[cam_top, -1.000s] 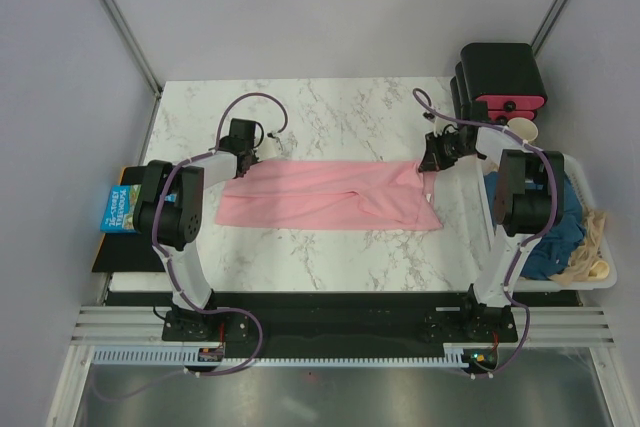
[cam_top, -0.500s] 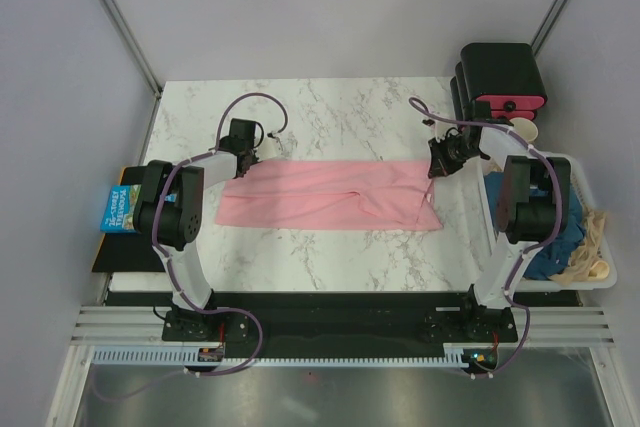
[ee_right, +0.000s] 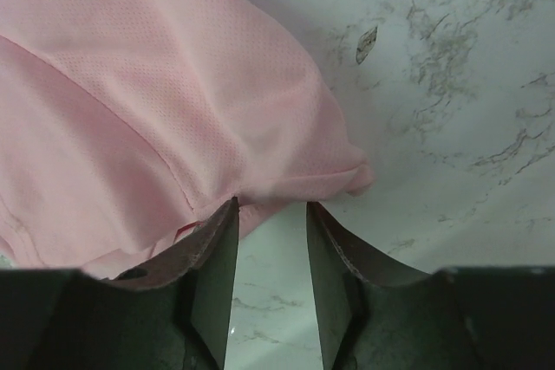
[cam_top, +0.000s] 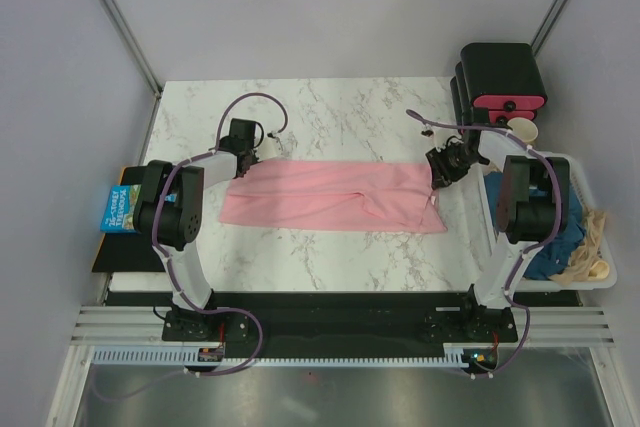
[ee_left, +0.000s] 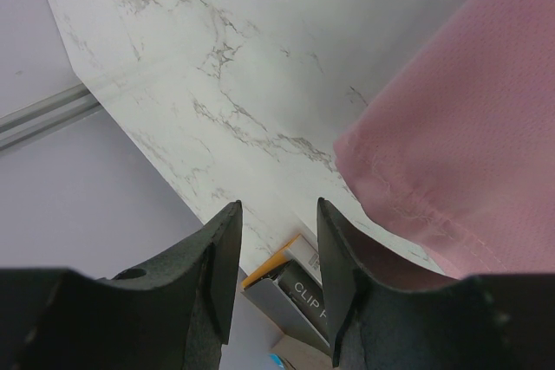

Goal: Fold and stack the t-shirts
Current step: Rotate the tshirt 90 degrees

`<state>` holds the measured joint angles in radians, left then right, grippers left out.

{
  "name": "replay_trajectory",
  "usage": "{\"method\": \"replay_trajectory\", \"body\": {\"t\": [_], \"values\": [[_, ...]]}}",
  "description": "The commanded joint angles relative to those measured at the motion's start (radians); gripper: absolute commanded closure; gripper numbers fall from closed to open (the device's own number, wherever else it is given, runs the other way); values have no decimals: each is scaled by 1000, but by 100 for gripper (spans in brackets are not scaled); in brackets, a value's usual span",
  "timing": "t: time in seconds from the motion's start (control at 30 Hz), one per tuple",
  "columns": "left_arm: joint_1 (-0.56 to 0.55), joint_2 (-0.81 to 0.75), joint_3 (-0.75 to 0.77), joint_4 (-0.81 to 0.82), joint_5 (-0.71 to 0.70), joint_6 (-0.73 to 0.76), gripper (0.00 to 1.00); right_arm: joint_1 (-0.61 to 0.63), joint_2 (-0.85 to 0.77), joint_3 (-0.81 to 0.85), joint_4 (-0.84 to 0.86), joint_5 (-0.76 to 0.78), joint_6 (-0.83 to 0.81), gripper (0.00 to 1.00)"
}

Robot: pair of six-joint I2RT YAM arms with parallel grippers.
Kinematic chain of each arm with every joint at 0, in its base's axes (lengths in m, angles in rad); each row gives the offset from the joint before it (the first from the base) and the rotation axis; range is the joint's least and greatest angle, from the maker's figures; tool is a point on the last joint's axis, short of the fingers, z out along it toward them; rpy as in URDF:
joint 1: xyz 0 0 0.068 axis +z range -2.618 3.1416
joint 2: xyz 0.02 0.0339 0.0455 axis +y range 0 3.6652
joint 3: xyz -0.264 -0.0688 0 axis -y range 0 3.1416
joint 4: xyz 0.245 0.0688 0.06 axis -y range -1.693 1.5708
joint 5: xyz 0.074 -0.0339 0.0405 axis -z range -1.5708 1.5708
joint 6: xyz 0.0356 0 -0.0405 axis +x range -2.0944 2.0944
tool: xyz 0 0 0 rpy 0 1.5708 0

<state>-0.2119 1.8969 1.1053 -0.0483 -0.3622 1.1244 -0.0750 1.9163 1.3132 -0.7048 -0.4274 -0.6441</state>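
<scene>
Two identical arms are shown from above: the left arm (cam_top: 175,209) and the right arm (cam_top: 522,202) are each made up of white shell links joined by bulky black cylindrical joints. Each is carried on a black base plate (cam_top: 205,325), at 7 and 5 o'clock of the top view, where small coloured connectors can be made out. A thin purple cable (cam_top: 250,98) is run along each arm and thrown out in a loose loop near the wrist. The left claw (ee_left: 277,207) is formed of two matte black moulded fingers (ee_left: 212,257) with angular tips and smooth, faintly glossy inner faces; the right claw (ee_right: 270,205) is built alike.
</scene>
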Motion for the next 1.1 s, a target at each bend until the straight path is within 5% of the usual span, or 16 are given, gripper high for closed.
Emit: {"method": "replay_trajectory", "body": {"t": [0.0,0.3,0.4,0.43,0.47,0.57,0.63,1.07], "values": [[-7,-30,4,34,2,20,53,-2,-66,-19,2,48,-40,55],[-7,-56,13,41,-6,5,52,-2,-201,17,-47,107,-58,55],[-7,-73,39,41,-21,-32,47,4,-230,41,-70,73,-39,63],[-9,-87,54,41,-30,-44,40,10,-235,46,-84,62,-22,70],[-9,-91,60,39,-37,-69,18,17,-234,49,-88,44,-13,76],[-9,-126,97,9,-47,-121,0,52,-232,32,-108,12,7,94],[-9,-160,103,-25,-35,-146,0,79,-232,11,-107,3,11,100],[-15,-334,-16,-41,-27,-107,0,196,-142,-114,-33,-8,43,100]]}}
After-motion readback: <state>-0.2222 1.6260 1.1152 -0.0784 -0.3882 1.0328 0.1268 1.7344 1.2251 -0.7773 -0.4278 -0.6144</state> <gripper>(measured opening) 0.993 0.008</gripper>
